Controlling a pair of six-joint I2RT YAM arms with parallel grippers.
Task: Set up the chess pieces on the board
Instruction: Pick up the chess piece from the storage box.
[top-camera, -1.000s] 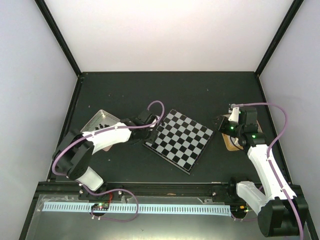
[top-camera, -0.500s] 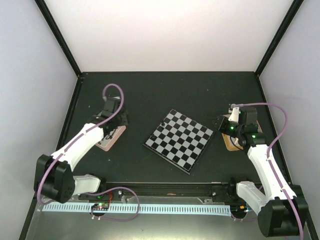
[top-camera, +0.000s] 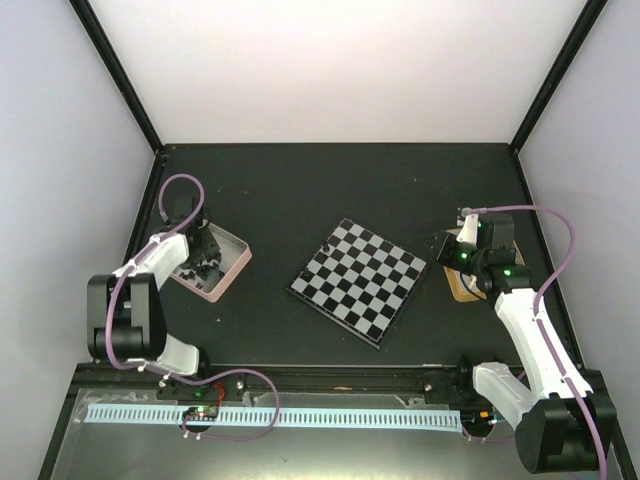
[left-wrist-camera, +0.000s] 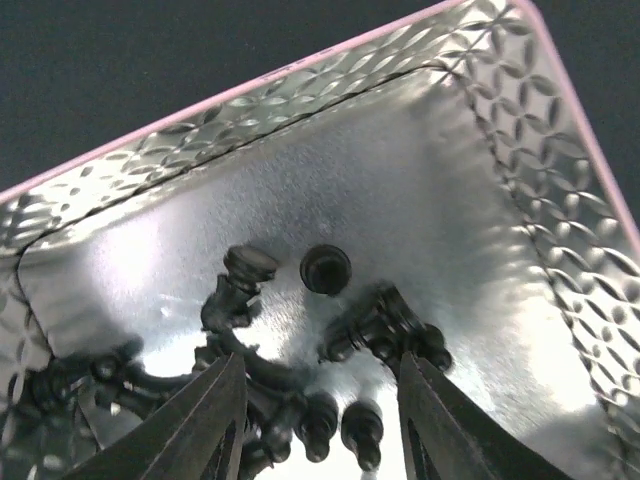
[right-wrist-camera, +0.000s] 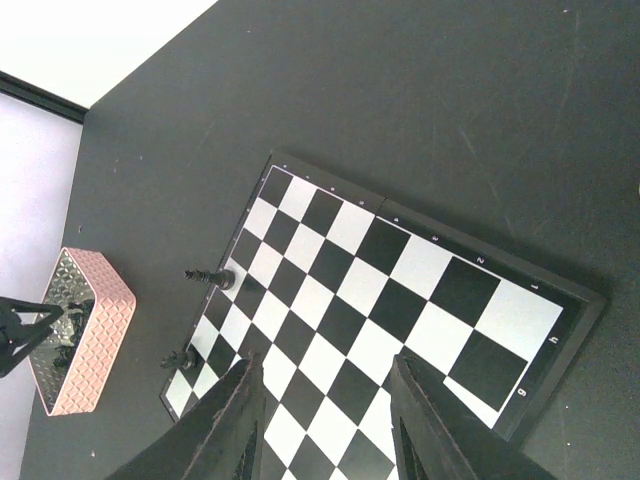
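Observation:
The board (top-camera: 360, 280) lies tilted at the table's middle. In the right wrist view two black chess pieces (right-wrist-camera: 207, 277) (right-wrist-camera: 180, 358) stand on squares along the far left edge of the board (right-wrist-camera: 400, 310). Several black chess pieces (left-wrist-camera: 385, 325) lie loose in the pink-rimmed metal tin (left-wrist-camera: 470, 200). My left gripper (left-wrist-camera: 320, 425) is open and above that tin, its fingers clear of the pieces; from above, the left gripper (top-camera: 205, 252) is over the tin (top-camera: 232, 262). My right gripper (right-wrist-camera: 325, 420) is open and empty to the right of the board. No pale pieces show.
A second tin (top-camera: 466, 287) lies under my right arm, right of the board, its contents hidden. My right gripper (top-camera: 443, 247) hovers by the board's right corner. The pink tin also shows in the right wrist view (right-wrist-camera: 85, 335). Black frame posts edge the dark table.
My left arm has swung from the board's left edge back to the pink tin and holds its open gripper above it. The right arm has not moved.

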